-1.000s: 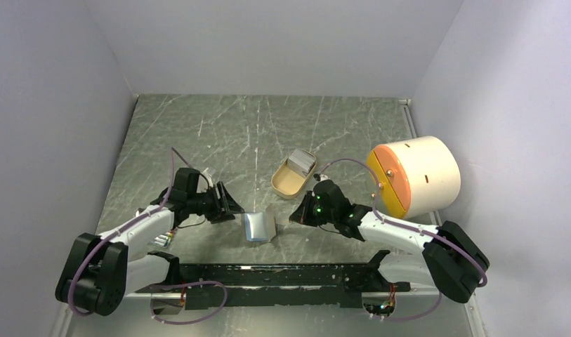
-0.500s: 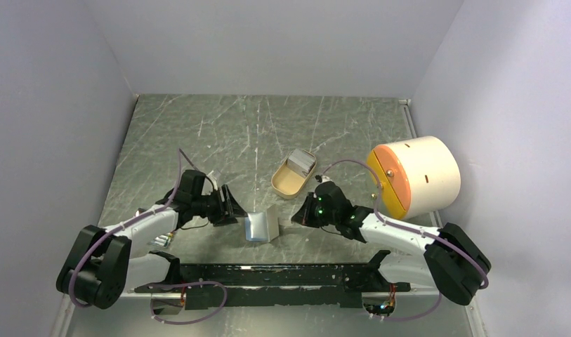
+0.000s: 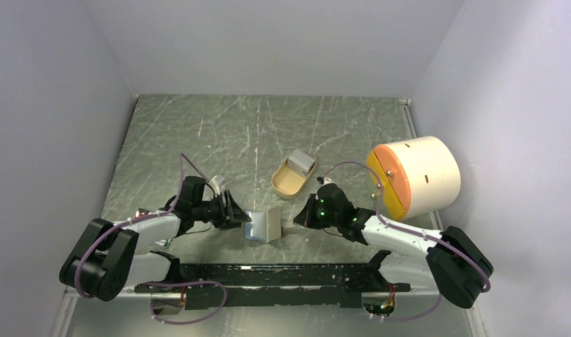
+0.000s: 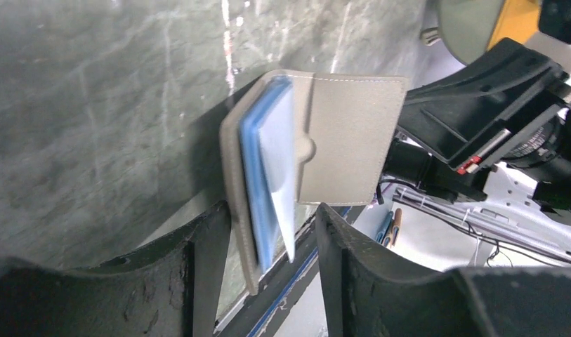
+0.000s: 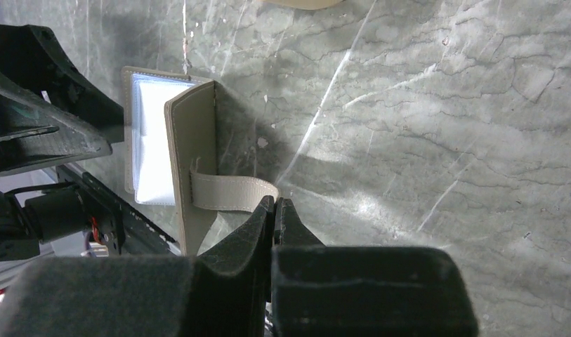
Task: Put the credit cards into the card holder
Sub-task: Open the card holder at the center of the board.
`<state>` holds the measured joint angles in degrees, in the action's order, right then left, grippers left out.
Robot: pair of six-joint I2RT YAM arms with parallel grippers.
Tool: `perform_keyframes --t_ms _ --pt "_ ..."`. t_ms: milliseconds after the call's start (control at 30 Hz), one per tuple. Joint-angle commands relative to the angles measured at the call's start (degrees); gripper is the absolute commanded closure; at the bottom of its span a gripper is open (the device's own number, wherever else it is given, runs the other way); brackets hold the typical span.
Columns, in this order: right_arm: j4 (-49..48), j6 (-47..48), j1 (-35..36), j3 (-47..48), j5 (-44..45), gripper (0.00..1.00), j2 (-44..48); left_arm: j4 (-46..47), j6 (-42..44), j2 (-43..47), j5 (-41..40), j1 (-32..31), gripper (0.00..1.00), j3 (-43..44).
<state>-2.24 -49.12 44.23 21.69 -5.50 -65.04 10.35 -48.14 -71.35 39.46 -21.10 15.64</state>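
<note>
The card holder (image 3: 263,225) lies open near the table's front edge, one flap standing upright. In the left wrist view the card holder (image 4: 349,133) shows its bluish inside and a pale credit card (image 4: 281,158) tucked in it. My left gripper (image 4: 268,235) is open, its fingers on either side of the holder's near edge and the card. My right gripper (image 5: 274,205) is shut on the holder's strap (image 5: 230,193) and holds the flap (image 5: 195,151) up. More credit cards (image 3: 303,163) lie in the tan tray (image 3: 285,184).
A big cream cylinder with an orange face (image 3: 416,175) lies at the right by the wall. A bundle of sticks (image 3: 163,241) sits under my left arm. The black frame rail (image 3: 282,274) runs along the near edge.
My left gripper has moved right, up to the card holder, so its fingers now straddle the holder's edge. My right gripper has hardly moved, and the flap still stands upright.
</note>
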Motion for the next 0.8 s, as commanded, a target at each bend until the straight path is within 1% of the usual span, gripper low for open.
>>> perform_keyframes --t_ms 0,133,267,433,500,633,700,767 --pt "-0.4 0.8 -0.5 -0.4 0.5 1.0 0.7 8.5 -1.8 0.1 4.0 -0.4 0.49 -1.4" --pt "-0.3 0.8 -0.5 -0.5 0.2 1.0 0.3 10.5 -2.0 0.3 4.9 -0.4 0.56 -2.0" --pt "-0.1 0.8 -0.5 -0.5 0.6 1.0 1.1 8.7 -1.1 0.2 3.6 -0.5 0.62 -1.7" --pt "-0.6 0.8 -0.5 -0.8 0.2 1.0 1.0 11.9 -2.1 -0.7 4.4 -0.7 0.61 -3.0" --pt "-0.7 0.8 -0.5 -0.9 0.1 1.0 0.9 11.4 -1.6 -1.3 3.8 -1.1 0.61 -2.4" --pt "-1.3 0.5 -0.5 -1.0 0.1 1.0 0.6 10.8 -1.2 -1.6 3.1 -1.7 0.71 -1.5" --pt "-1.5 0.4 -0.5 -1.0 0.1 1.0 0.4 11.1 -1.3 -1.2 3.1 -2.0 0.81 -1.5" --pt "-1.9 0.3 -0.5 -1.3 -0.1 1.0 0.2 11.7 -1.7 -0.6 3.3 -2.2 0.86 -1.5"
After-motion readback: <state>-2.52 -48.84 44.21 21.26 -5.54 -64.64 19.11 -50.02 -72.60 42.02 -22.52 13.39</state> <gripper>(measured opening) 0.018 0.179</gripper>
